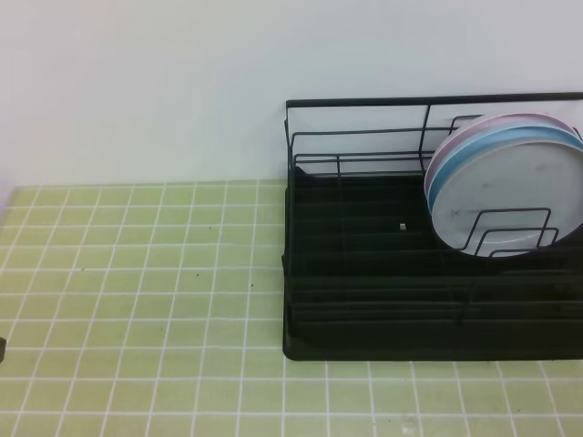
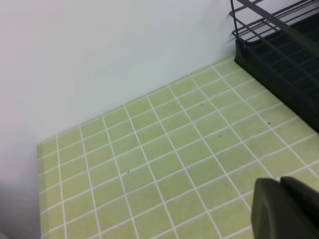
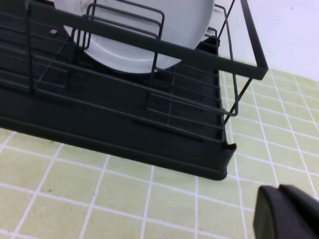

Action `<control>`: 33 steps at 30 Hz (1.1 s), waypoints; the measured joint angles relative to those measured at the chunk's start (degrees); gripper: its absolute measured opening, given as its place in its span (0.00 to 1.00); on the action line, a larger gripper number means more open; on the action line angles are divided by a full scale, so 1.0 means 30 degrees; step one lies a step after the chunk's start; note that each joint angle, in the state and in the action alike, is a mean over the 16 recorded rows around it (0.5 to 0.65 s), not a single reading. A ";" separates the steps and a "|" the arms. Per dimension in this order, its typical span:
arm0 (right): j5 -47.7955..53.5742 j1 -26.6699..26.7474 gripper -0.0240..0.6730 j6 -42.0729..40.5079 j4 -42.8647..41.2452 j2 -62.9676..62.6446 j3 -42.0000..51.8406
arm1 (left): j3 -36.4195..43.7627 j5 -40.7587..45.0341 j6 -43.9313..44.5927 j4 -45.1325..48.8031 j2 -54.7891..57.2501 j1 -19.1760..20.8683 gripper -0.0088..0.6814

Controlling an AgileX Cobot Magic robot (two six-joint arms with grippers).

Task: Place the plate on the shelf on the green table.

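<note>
The pale grey plate (image 1: 510, 196) stands on edge in the right end of the black wire shelf (image 1: 364, 273), leaning inside the looped dividers. In the right wrist view the plate (image 3: 149, 35) shows behind the shelf's front rail (image 3: 149, 45). The shelf rests on the green table (image 1: 137, 300). My left gripper (image 2: 282, 204) is shut and empty, low over bare tiles left of the shelf's corner (image 2: 269, 55). My right gripper (image 3: 282, 211) is also shut and empty, above the tiles just outside the shelf's front right corner. Neither gripper touches the plate.
A light blue plate (image 1: 448, 173) and a pink plate (image 1: 474, 127) stand behind the grey one in the same shelf. A white wall rises behind the table. Open tiles stretch left of the shelf. A small dark part (image 1: 2, 348) shows at the left edge.
</note>
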 joint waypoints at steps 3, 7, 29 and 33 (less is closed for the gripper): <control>-0.0065 0.0000 0.03 0.0002 0.0000 0.0007 0.0005 | 0.0000 0.0000 0.0000 0.0000 0.0000 0.0005 0.01; -0.0070 0.0000 0.03 -0.0009 0.0000 0.0017 0.0005 | 0.0000 0.0000 0.0000 0.0001 0.0000 0.0006 0.01; -0.0036 0.0000 0.03 -0.0017 0.0000 0.0035 0.0005 | 0.0002 0.0024 0.0019 0.0482 -0.1826 0.1365 0.01; -0.0036 0.0000 0.03 -0.0001 0.0000 0.0035 0.0005 | 0.0000 0.0061 0.0031 0.0746 -0.2881 0.2590 0.01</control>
